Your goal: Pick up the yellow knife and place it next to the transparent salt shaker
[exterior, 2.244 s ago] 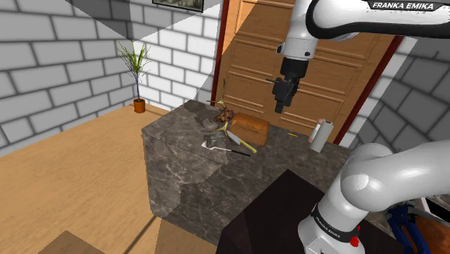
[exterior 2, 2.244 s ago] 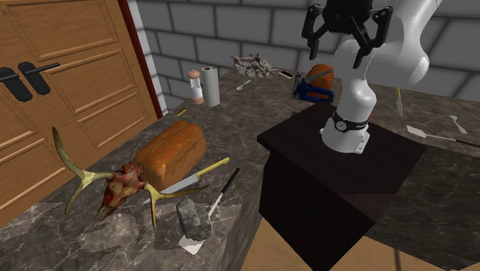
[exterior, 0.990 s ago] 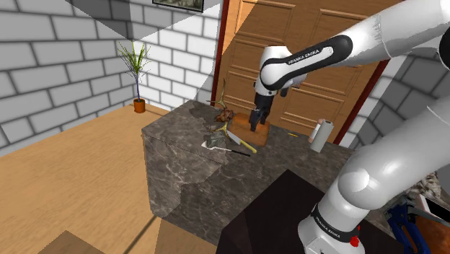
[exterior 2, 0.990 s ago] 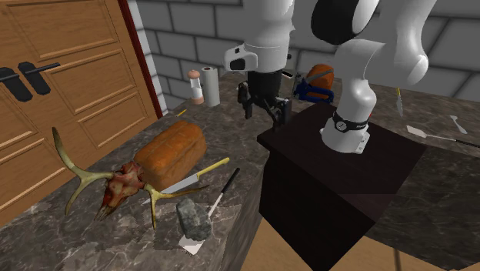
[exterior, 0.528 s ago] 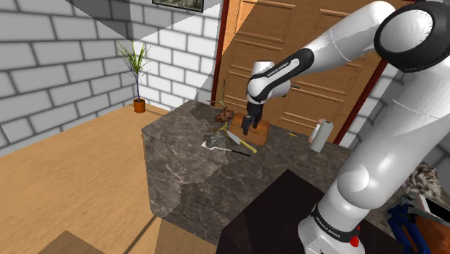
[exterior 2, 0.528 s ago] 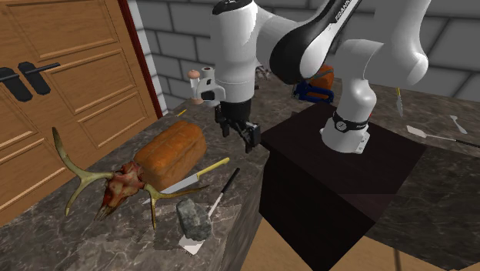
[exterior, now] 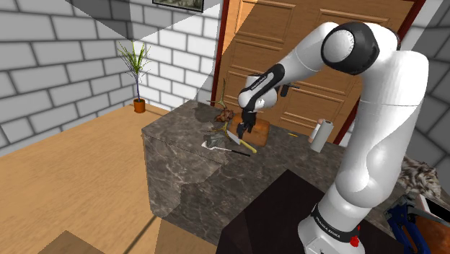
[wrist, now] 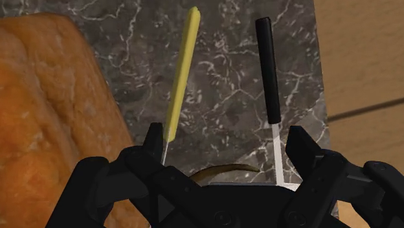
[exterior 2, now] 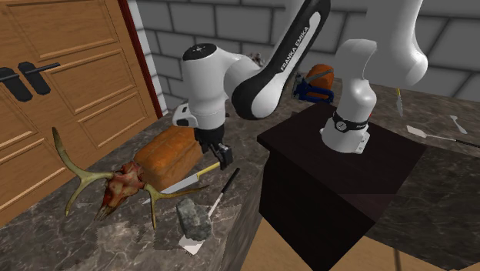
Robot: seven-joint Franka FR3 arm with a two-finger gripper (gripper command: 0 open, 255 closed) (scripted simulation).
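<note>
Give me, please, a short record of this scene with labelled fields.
gripper: open, close above the knife, holding nothing
knife: yellow handle, flat on the counter, beside the loaf
black-handled tool: flat, alongside the knife, nearer the counter's edge
antlers: on the counter, at the loaf's far end from the arm
task state: knife not yet grasped

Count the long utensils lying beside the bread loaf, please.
2. The yellow knife lies nearest the bread loaf; a black-handled utensil lies just beyond it, near the counter edge. The arm may hide others.
</note>
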